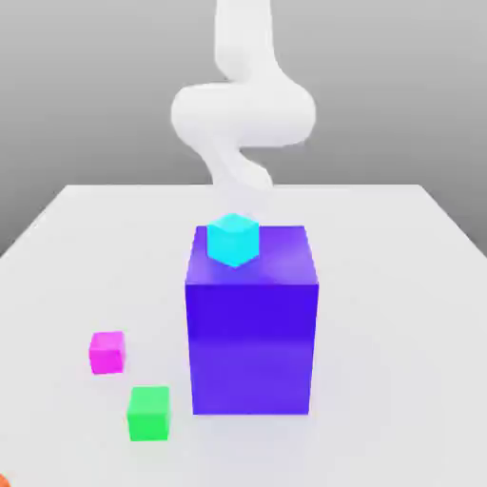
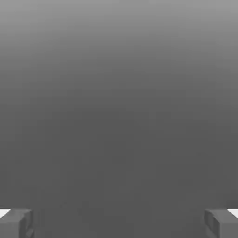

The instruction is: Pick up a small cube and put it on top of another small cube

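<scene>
Hand (image 2: 119, 223) spread wide, empty, reach not begun; magenta cube (image 1: 107, 351) on desk (image 1: 399, 285) beside green cube (image 1: 148, 413); next move, probably: descend over magenta cube and grasp.

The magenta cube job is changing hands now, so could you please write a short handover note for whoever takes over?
Gripper: jaws wide open, holding nothing.
Magenta cube: on the table, at the exterior view's left of the big blue block, apart from it.
Green cube: on the table, near the magenta one, not touching.
Cyan cube: on top of the blue block.
Done: nothing yet.
Left: grasp, lift and stack the magenta cube.
</scene>
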